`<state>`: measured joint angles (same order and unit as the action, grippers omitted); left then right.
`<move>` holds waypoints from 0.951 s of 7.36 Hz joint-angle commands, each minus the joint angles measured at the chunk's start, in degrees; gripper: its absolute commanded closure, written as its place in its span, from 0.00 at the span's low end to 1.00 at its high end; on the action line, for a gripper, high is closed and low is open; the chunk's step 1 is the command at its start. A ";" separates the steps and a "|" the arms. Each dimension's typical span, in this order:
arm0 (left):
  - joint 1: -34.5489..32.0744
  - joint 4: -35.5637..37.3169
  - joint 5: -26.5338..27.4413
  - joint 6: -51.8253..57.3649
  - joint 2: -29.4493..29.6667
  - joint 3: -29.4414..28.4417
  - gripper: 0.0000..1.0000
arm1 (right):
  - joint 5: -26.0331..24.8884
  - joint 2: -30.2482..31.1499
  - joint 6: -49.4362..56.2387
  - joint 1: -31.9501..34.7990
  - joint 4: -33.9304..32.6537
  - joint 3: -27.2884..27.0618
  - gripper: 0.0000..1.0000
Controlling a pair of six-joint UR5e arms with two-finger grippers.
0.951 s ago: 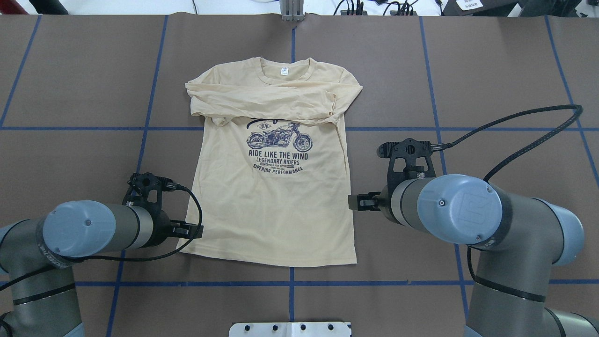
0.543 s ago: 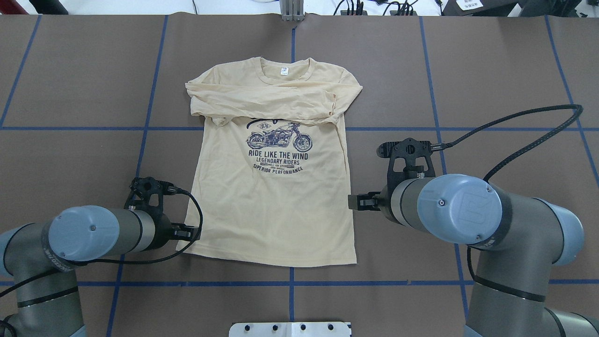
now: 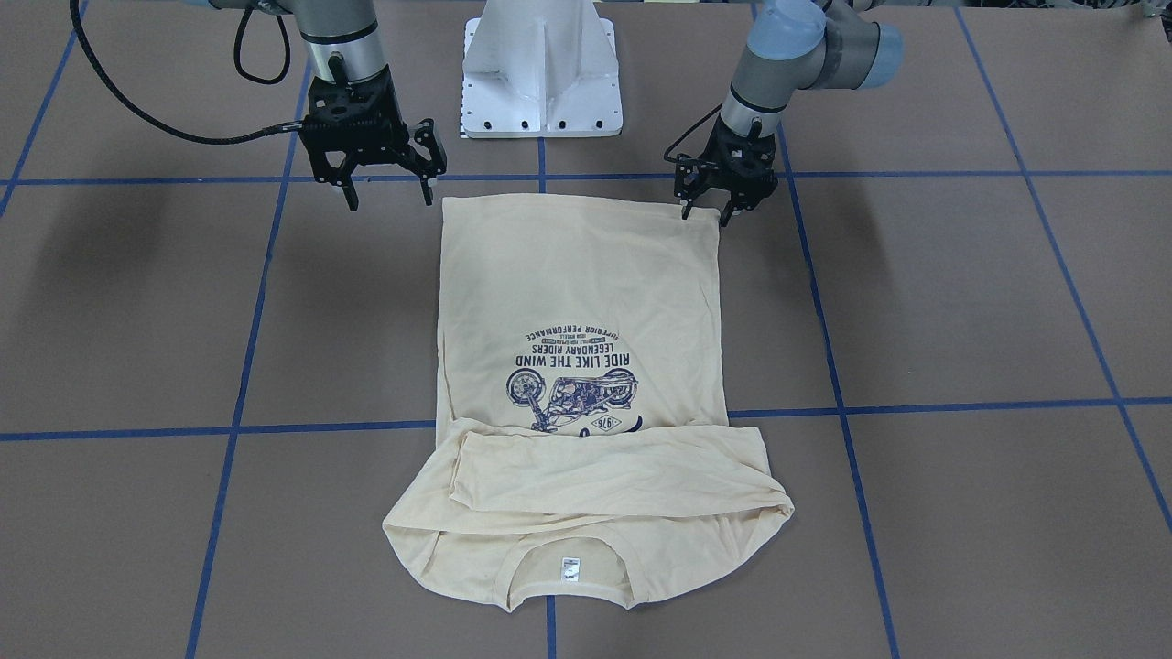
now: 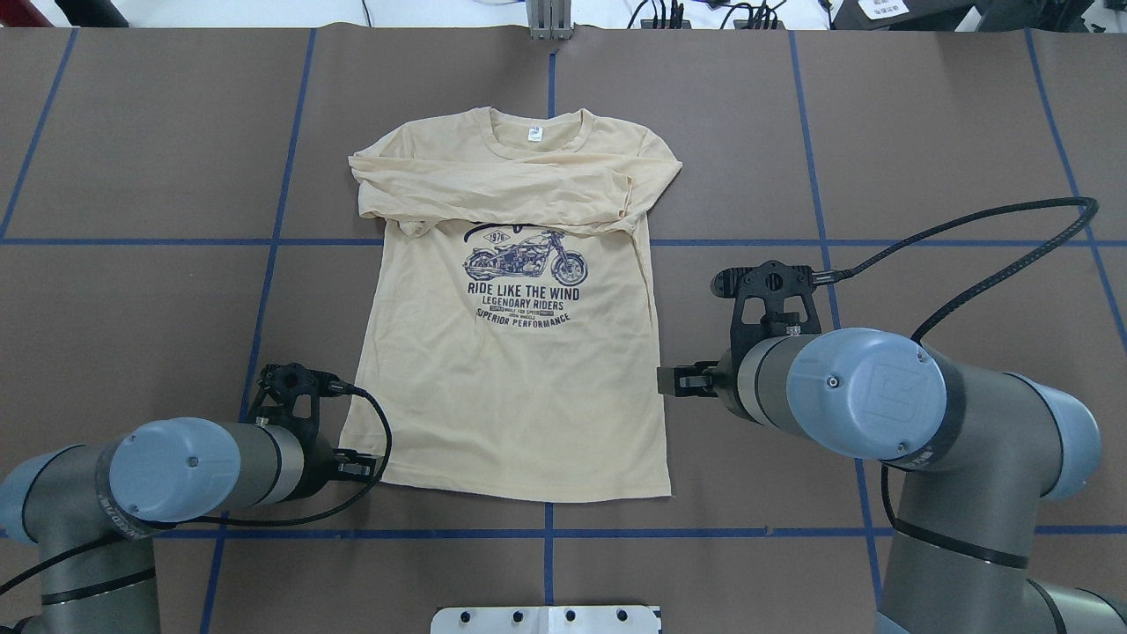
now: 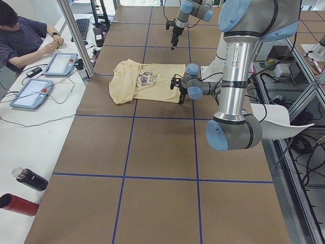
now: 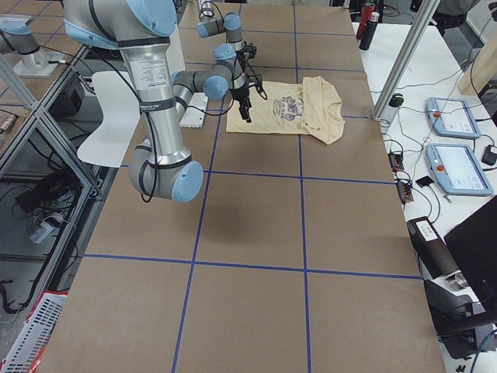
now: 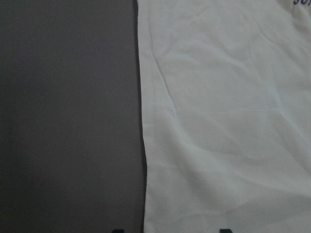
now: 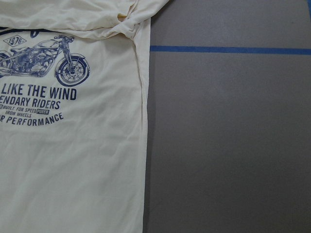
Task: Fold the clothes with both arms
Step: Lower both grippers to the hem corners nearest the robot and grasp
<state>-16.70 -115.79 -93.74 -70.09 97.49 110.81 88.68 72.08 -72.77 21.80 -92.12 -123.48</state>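
Jaws on the left arm [image 4: 176,467] stand open, low at the shirt's [image 4: 519,396] near hem corner on that side. The left wrist view shows the two tips astride the side edge, one over cloth and one over bare worktop [image 4: 880,132]; whether they touch the cloth cannot be told. Jaws on the right arm [image 4: 863,392] are spread wide too and hold nothing. In the front-facing view they hang over bare worktop just beside the other hem corner, and from overhead they sit just off the shirt's side edge, about midway up the body. Between the arms, at the near edge, is the white base [image 3: 542,69]. The shirt lies flat and front-up in the middle of the worktop, hem toward the robot and just short of a blue tape line [image 4: 748,532] that runs across. Farther out on the body is the navy motorcycle print [image 4: 526,277] with "RIDE LIKE THE WIND" beneath it. Beyond that, both sleeves [image 4: 493,189] are folded across the chest in a band, covering the top of the print. At the far end is the collar with its small white label [image 4: 534,134]. Past the worktop's far edge an operator [image 5: 20,35] sits at a white desk.
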 commanded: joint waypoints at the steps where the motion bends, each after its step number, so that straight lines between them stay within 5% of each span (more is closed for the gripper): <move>1: 0.26 0.12 0.05 -0.31 -0.02 -0.06 0.52 | 0.00 -0.18 0.00 0.00 0.01 0.00 0.00; 3: 0.26 0.21 0.05 -0.39 -0.02 0.29 1.00 | 0.00 -0.10 -0.09 -0.09 0.01 0.08 0.00; 6: 0.00 3.17 -0.56 0.13 -2.73 7.46 1.00 | -1.13 0.26 -2.35 -2.27 0.28 0.52 0.00; 7: 0.08 6.68 -0.65 -0.13 -1.96 10.02 1.00 | -6.02 0.26 -8.38 -6.46 0.36 0.78 0.00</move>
<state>-16.59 -112.77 -94.19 -70.17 95.40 117.13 86.87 72.26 -75.67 19.26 -91.85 -122.97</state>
